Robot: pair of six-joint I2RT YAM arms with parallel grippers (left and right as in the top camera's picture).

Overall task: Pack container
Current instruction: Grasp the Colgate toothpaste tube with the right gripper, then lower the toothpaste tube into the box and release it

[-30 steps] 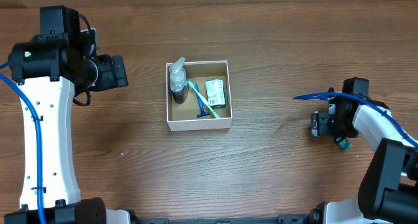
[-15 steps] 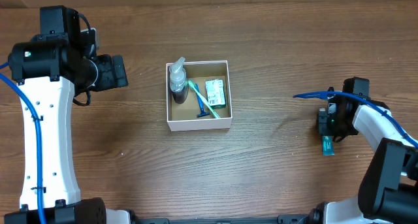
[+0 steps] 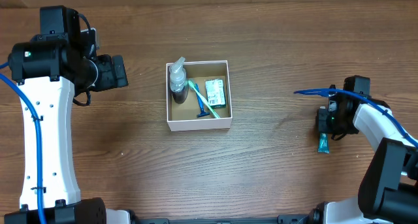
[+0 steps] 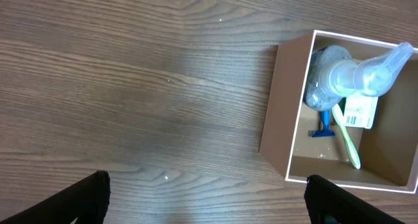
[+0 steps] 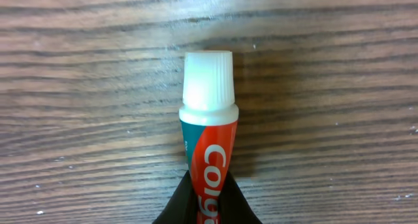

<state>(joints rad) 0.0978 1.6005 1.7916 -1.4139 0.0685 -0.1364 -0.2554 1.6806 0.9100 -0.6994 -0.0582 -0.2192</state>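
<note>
The container (image 3: 198, 125), a white-walled box with a brown inside, sits mid-table and holds a clear spray bottle (image 3: 177, 78), a green toothbrush (image 3: 204, 101), a blue razor (image 3: 202, 110) and a small packet (image 3: 215, 93). The left wrist view shows the container (image 4: 279, 119) to the upper right of my left gripper (image 4: 208, 201), which stands wide open over bare wood. At the right edge of the table my right gripper (image 3: 326, 123) is shut on a toothpaste tube (image 3: 322, 144). In the right wrist view the toothpaste tube (image 5: 208, 136) points away from the dark fingers (image 5: 179, 201), white cap outward.
Bare wood surrounds the box on all sides. The left arm's white link (image 3: 44, 139) runs along the table's left side. A blue cable (image 3: 312, 93) loops off the right arm.
My right gripper has closed onto the toothpaste tube, and the tube now sticks out toward the table's front edge. The left arm has not moved.
</note>
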